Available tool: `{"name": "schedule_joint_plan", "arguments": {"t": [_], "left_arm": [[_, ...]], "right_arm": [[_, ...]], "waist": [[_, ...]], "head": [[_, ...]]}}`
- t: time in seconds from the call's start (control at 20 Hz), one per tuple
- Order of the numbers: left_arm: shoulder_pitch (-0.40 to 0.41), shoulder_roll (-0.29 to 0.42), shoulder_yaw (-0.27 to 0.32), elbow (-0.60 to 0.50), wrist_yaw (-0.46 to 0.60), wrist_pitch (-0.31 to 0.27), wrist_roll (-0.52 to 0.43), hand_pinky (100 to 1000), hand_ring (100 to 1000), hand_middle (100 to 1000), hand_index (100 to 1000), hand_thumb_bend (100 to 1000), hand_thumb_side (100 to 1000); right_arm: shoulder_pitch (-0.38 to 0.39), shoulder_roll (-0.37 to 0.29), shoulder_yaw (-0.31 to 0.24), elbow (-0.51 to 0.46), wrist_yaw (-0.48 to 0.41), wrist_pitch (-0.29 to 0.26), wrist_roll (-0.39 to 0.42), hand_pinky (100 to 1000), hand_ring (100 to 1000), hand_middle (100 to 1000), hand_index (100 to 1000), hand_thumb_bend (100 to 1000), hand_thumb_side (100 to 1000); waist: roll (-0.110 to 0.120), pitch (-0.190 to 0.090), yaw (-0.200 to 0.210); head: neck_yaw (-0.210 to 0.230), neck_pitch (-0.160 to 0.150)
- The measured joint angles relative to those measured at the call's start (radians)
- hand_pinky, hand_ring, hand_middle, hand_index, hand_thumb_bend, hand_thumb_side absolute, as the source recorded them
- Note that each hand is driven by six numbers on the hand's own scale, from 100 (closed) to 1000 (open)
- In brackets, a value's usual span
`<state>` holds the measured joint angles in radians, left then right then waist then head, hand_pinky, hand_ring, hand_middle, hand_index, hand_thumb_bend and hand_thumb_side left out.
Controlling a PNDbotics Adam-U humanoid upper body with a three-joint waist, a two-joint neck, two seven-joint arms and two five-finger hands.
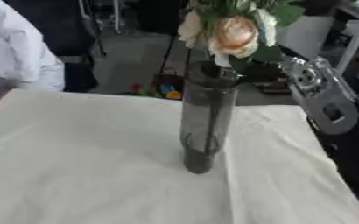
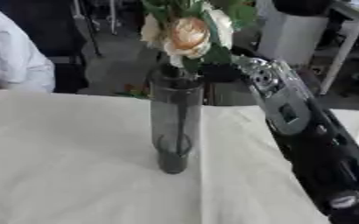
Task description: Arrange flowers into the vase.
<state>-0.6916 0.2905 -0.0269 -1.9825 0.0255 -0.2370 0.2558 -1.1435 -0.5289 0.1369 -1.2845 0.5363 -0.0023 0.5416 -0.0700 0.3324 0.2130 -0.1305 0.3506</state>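
Observation:
A tall dark see-through vase point(image 1: 205, 118) stands upright in the middle of the white cloth. A bunch of flowers point(image 1: 232, 33), peach and cream roses with green leaves, sits right over the vase's mouth. My right arm point(image 2: 290, 109) reaches in from the lower right. Its black hand point(image 1: 258, 71) is beside the rim, just under the blooms, open at the flower stems. The blooms and leaves hide only the tips of the hand's fingers. I cannot tell how far the stems go into the vase. My left hand does not show.
The white cloth point(image 1: 75, 157) covers the table; its far edge runs just behind the vase. A person's white sleeve point(image 1: 18, 52) is at the far left. Small coloured things point(image 1: 160, 89) lie on the floor beyond. A white bin point(image 2: 290, 30) stands at the far right.

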Motion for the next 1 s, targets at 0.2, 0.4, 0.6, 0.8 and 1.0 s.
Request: {"name": "schedule_joint_plan", "arguments": {"t": [0.2, 0.4, 0.6, 0.8, 1.0], "left_arm": [[0.003, 0.000, 0.000, 0.000, 0.000, 0.000, 0.000, 906, 1000, 909, 1000, 118, 1000], [0.003, 0.000, 0.000, 0.000, 0.000, 0.000, 0.000, 906, 1000, 909, 1000, 118, 1000], [0.003, 0.000, 0.000, 0.000, 0.000, 0.000, 0.000, 906, 1000, 910, 1000, 119, 1000], [0.003, 0.000, 0.000, 0.000, 0.000, 0.000, 0.000, 906, 1000, 910, 1000, 118, 1000], [0.003, 0.000, 0.000, 0.000, 0.000, 0.000, 0.000, 906, 1000, 911, 1000, 117, 1000]], "right_arm": [[0.000, -0.013, -0.001, 0.002, 0.005, -0.008, 0.024, 1000, 1000, 964, 1000, 718, 938], [0.000, -0.022, -0.002, 0.005, 0.015, -0.014, 0.044, 1000, 1000, 966, 1000, 711, 947], [0.000, -0.032, -0.006, 0.006, 0.026, -0.019, 0.061, 1000, 1000, 975, 1000, 705, 946], [0.000, -0.043, -0.007, 0.009, 0.033, -0.027, 0.080, 1000, 1000, 981, 1000, 710, 942], [0.000, -0.053, -0.008, 0.011, 0.039, -0.037, 0.097, 1000, 1000, 986, 1000, 707, 942]], "waist": [[0.000, 0.000, 0.000], [0.000, 0.000, -0.001], [0.000, 0.000, -0.001], [0.000, 0.000, -0.002], [0.000, 0.000, -0.003]], "head": [[0.001, 0.000], [0.002, 0.001], [0.002, 0.009], [0.002, 0.009], [0.002, 0.009]]}}
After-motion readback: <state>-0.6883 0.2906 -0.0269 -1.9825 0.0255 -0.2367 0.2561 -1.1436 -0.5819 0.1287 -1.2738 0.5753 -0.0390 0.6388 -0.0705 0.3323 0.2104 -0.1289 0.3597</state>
